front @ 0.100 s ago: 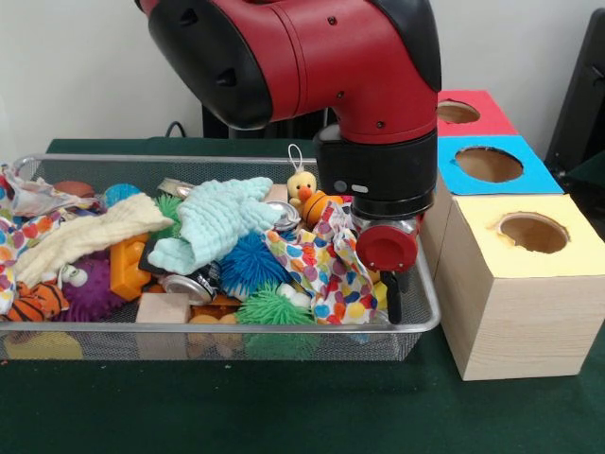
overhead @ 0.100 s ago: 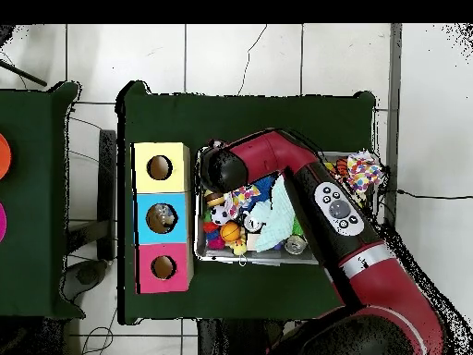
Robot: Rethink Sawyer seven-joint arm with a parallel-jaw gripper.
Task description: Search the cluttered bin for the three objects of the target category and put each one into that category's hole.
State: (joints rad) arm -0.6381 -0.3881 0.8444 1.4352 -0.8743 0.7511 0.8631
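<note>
Your tool [front @ 0.100 s ago: 390, 295] sits low in the bin [front @ 0.100 s ago: 430, 317] beside the spotted cloth [front @ 0.100 s ago: 326, 270]; whether it is open, you cannot tell. Lifting now may snag that cloth, dragging toys out.

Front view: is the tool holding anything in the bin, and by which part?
Cannot be told. The tool is down among the clutter at the polka-dot cloth, but its tips are hidden.

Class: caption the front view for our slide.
Red arm's gripper dips into cluttered wire bin beside three boxes with holes.
</note>
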